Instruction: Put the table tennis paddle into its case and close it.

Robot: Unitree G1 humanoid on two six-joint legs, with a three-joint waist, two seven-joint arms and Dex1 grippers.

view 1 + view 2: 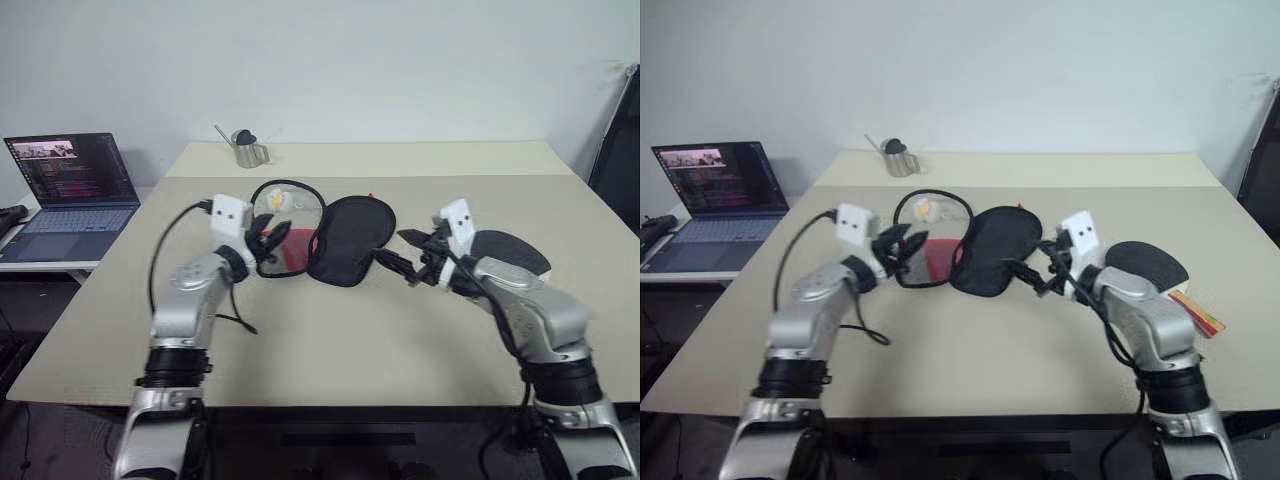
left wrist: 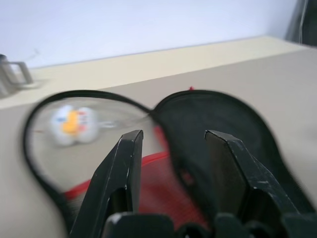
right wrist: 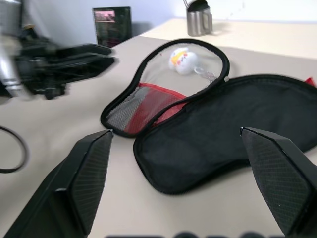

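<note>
1. At the middle of the beige table point(image 1: 330, 350), the case point(image 1: 345, 238) lies unzipped and spread flat in two halves. The half on the robot's left shows a clear window over a mesh and red lining; the other half is plain black fabric, inner side up.
2. Under the clear window sits a small white ball point(image 3: 184, 60) with a yellow and red mark.
3. The left gripper point(image 1: 268, 240) hangs over the near edge of the windowed half, fingers partly spread, nothing between them. Whether the tips touch the fabric cannot be told.
4. The right gripper point(image 1: 400, 254) is just beside the near right edge of the black half, fingers spread wide and empty, pointing across toward the case.
5. The table tennis paddle point(image 1: 1148, 262) lies flat on the table to the right of the case, black face up, partly behind the right arm. Its striped handle point(image 1: 1196, 310) points toward the near right edge. It is outside the case.
6. At the far side: a metal cup point(image 1: 250, 149). On a side desk to the left: an open laptop point(image 1: 70, 195).
</note>
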